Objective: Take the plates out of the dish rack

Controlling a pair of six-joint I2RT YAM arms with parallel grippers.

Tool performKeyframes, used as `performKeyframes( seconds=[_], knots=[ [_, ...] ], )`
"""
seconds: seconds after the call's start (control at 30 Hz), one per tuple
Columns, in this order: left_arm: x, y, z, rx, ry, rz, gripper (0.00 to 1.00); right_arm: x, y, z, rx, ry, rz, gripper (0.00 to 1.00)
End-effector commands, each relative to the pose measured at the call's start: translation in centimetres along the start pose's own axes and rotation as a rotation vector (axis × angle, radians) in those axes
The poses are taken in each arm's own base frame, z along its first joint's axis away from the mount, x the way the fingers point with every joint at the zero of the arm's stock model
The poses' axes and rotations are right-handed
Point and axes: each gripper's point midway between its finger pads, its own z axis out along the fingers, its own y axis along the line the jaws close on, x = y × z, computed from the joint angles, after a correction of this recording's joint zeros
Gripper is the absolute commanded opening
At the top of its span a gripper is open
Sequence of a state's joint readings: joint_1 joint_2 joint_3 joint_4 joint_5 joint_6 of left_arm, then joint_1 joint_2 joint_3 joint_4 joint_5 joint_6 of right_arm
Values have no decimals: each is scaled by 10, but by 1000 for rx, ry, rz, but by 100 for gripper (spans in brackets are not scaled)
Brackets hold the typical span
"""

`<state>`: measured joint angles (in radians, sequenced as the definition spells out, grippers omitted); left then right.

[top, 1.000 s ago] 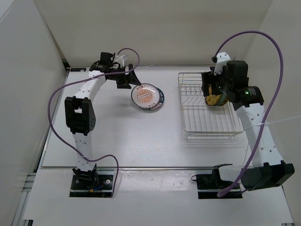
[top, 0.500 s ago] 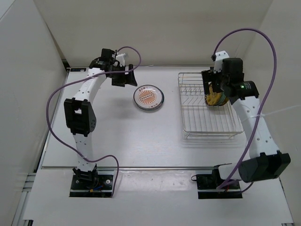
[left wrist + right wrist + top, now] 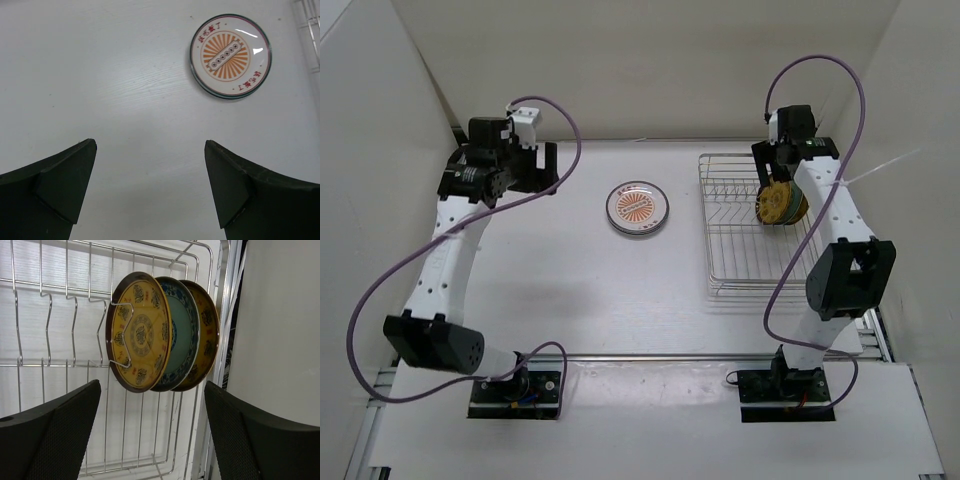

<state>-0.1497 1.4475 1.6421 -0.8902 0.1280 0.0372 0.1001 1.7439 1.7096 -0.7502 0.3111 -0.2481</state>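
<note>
I see three plates standing on edge at the right side of the dish rack [image 3: 60, 365]: a yellow plate [image 3: 140, 337], a blue-rimmed plate [image 3: 180, 335] and another yellow plate [image 3: 207, 335] behind. My right gripper [image 3: 152, 387] faces them, jaws wide, holding nothing. The sunburst plate [image 3: 230, 55] lies flat on the table [image 3: 100, 75]. My left gripper [image 3: 150, 145] hangs apart from it, jaws wide and empty.

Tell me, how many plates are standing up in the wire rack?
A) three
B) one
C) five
A: the right wrist view shows three standing on edge in the dish rack: a yellow plate, a teal-blue plate behind it, and a second yellow plate at the back.
</note>
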Motion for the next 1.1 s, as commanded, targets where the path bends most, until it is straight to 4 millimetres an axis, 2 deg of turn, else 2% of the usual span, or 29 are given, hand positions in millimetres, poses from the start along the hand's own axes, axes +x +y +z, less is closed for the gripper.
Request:
performKeyframes(
  seconds=[0.0, 0.03, 0.1, 0.13, 0.23, 0.37, 0.47, 0.63, 0.8, 1.07],
  knots=[
    [21, 19, -10, -81, 41, 18, 100, -21, -14, 0, 49, -50, 0, 87],
    [23, 18, -17, -81, 36, 19, 100, -20, -18, 0, 55, -47, 7, 87],
    [27, 21, -20, -88, 39, 13, 100, -15, -12, 11, 36, -24, -1, 85],
    [27, 21, -20, -88, 39, 13, 100, -18, -13, 10, 38, -32, 2, 84],
    [27, 19, -26, -89, 23, 5, 100, -11, -15, 26, 35, -4, 9, 78],
    [27, 16, -33, -81, 7, -4, 100, -2, -16, 35, 22, 7, 31, 78],
    [30, 16, -32, -81, 16, -14, 100, 5, -9, 42, -4, 28, 25, 74],
    [32, 19, -31, -88, 10, -19, 100, 4, -6, 45, -13, 25, 34, 67],
    [37, 18, -20, -75, 39, -32, 100, 9, -3, 53, -18, 44, 30, 65],
    [37, 16, -20, -66, 38, -41, 100, 15, 4, 67, -37, 72, 24, 64]
  ],
)
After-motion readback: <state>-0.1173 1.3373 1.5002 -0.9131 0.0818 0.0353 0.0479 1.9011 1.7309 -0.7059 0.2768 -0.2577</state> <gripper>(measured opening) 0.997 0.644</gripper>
